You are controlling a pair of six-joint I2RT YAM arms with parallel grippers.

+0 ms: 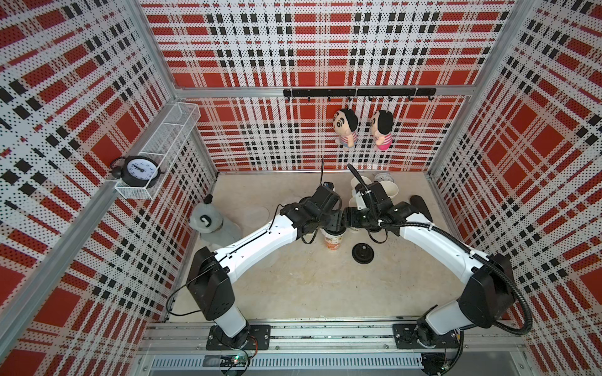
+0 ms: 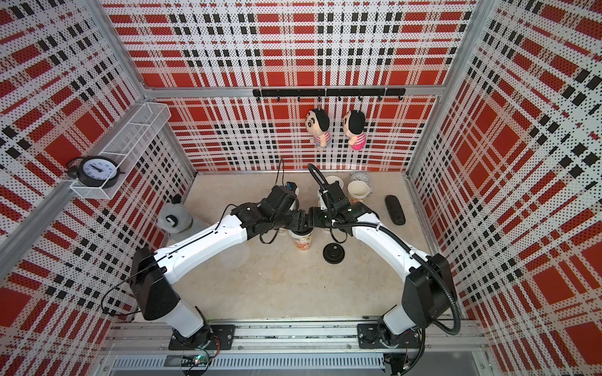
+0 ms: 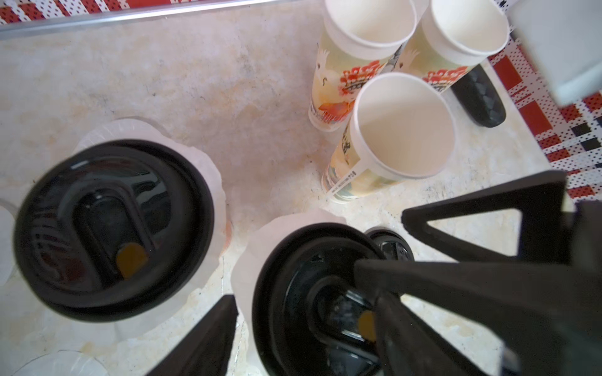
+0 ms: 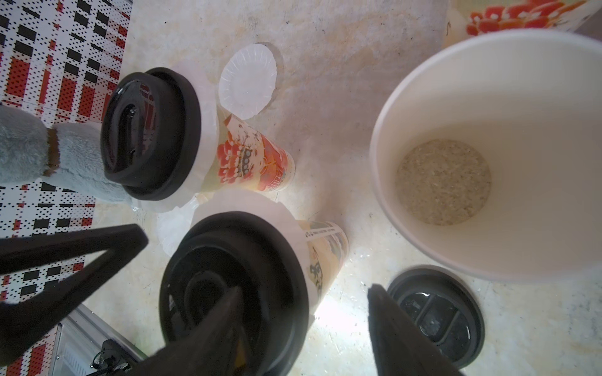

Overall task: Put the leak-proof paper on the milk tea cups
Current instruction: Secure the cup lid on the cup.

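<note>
Two milk tea cups (image 4: 254, 162) near the middle of the worktop (image 1: 293, 286) already wear leak-proof paper (image 3: 247, 260) under black lids (image 3: 114, 228). Both grippers hang over the right-hand one's lid, left gripper (image 3: 304, 296) spread wide, right gripper (image 4: 304, 288) partly apart, neither pinching anything. Several spare sheets lie around the other cup.

We list: red, black and white plaid perforated wall panels (image 1: 325, 42); aluminium frame rails (image 1: 228, 92); mottled beige stone-look floor (image 1: 309, 286); white wire-mesh wall shelf (image 1: 169, 130); black hook rail (image 1: 325, 92).
</note>
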